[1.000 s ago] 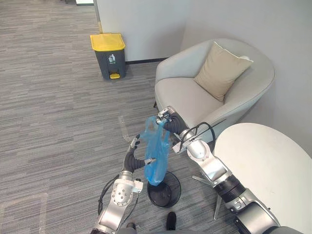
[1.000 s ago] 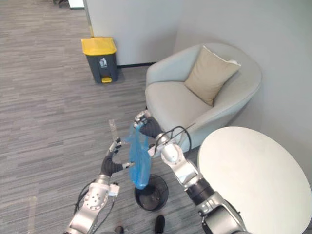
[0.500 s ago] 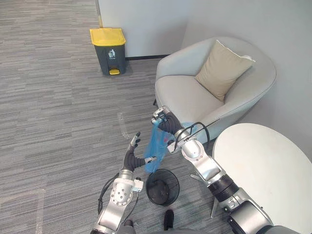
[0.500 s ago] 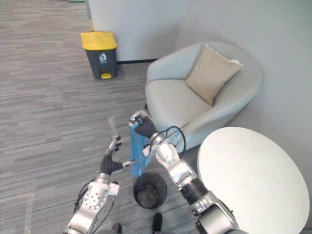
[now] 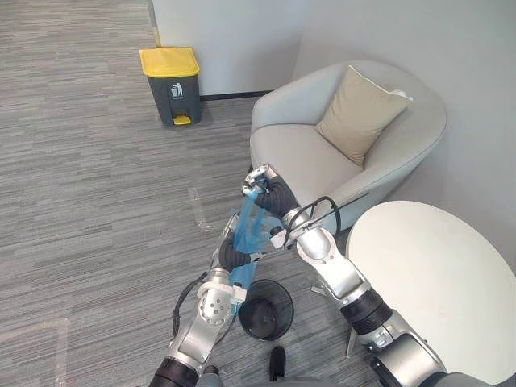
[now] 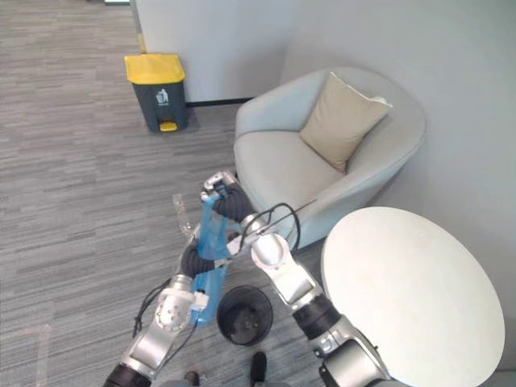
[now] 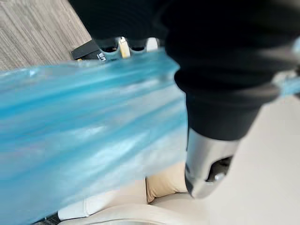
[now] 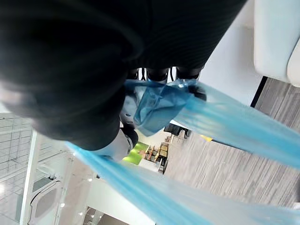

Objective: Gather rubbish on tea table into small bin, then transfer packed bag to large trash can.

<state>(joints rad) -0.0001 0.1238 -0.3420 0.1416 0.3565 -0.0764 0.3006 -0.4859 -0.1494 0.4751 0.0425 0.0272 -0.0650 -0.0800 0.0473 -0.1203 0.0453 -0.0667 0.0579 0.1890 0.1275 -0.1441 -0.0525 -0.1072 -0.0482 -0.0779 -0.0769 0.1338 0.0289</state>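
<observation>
So, blue bag (image 5: 246, 230) is out of small bin (image 5: 264, 309), hung from our R hand (image 5: 266, 185), curled round its top. L hand (image 5: 228, 256) is beside it; we can't tell its grip. To do: carry to far trash can (image 5: 171, 85).

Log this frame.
right hand: grips blue bag top | left hand: against bag | small black bin: below | yellow-lidded trash can: far

Grey carpet floor (image 5: 81, 201) with yellow-lidded trash can (image 5: 171, 85), armchair (image 5: 302, 161) (cushion (image 5: 355, 113) inside), small black bin (image 5: 272, 313), round white table (image 5: 435, 282)
</observation>
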